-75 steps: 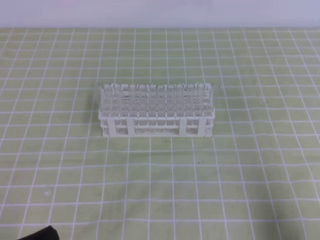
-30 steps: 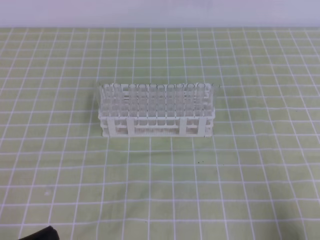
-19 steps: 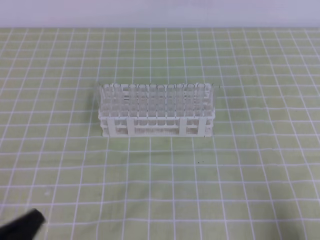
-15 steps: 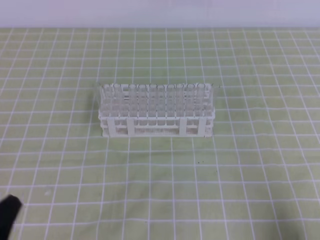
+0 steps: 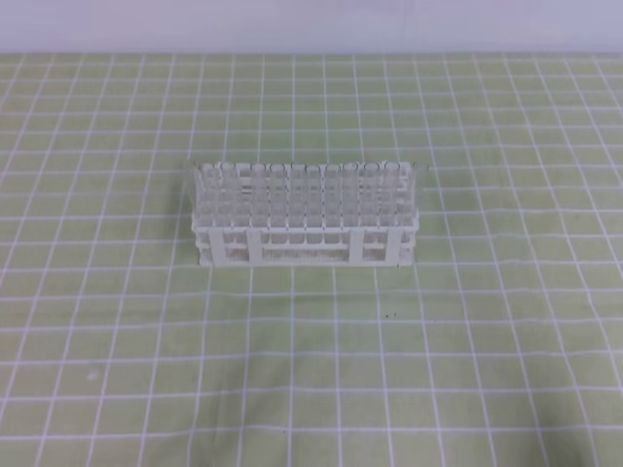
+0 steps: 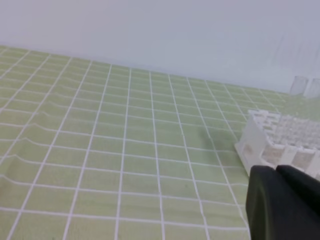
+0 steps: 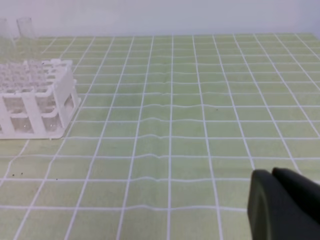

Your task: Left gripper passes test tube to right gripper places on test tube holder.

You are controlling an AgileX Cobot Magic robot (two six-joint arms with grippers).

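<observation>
Rack sits mid-desk in high view, full of tubes, reachable from both sides; no hands seen. Left wrist: left hand closed, empty, rack just ahead. Right wrist: right hand closed, empty, rack far left. No loose tube, no writing.
</observation>
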